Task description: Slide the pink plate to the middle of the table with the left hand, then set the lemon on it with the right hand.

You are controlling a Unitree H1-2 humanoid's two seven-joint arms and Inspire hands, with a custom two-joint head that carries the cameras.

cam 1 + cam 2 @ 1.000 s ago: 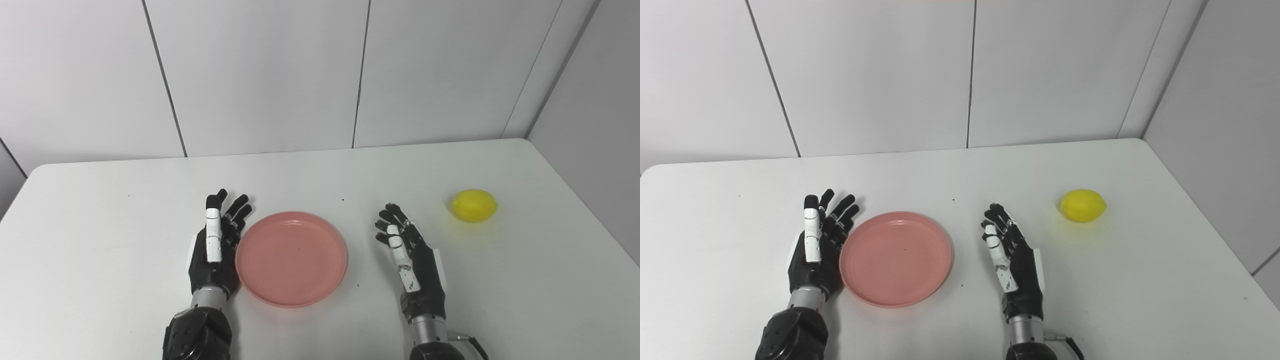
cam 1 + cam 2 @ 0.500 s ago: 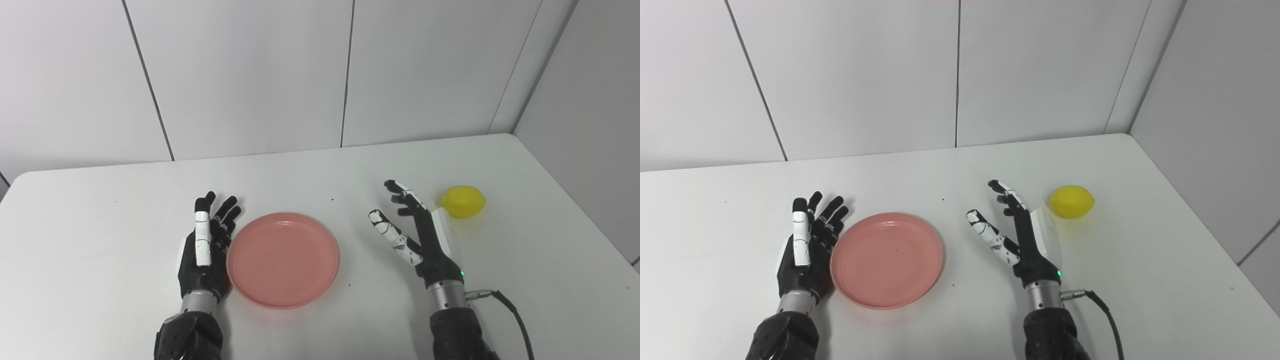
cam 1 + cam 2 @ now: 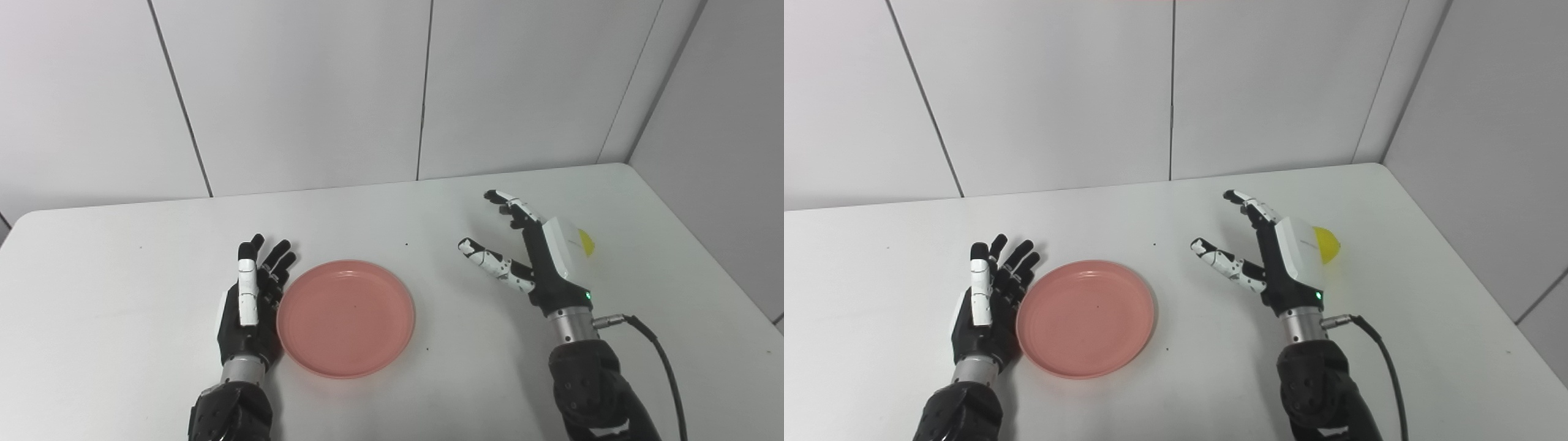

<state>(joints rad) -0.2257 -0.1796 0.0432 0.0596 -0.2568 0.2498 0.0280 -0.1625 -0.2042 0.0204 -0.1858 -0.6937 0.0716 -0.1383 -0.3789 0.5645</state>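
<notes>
Reach under way: right hand risen and advanced in the last second, fingers spread, empty, now half-hiding lemon far right on worktop. Pink plate mid-worktop, touching idle, open left hand. Grasp next.

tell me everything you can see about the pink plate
The pink plate is round and shallow with a low raised rim, a smooth matte finish like plastic, and nothing on it. It lies flat on the white table, near the front and left of centre. The open left hand rests against its left edge.
</notes>
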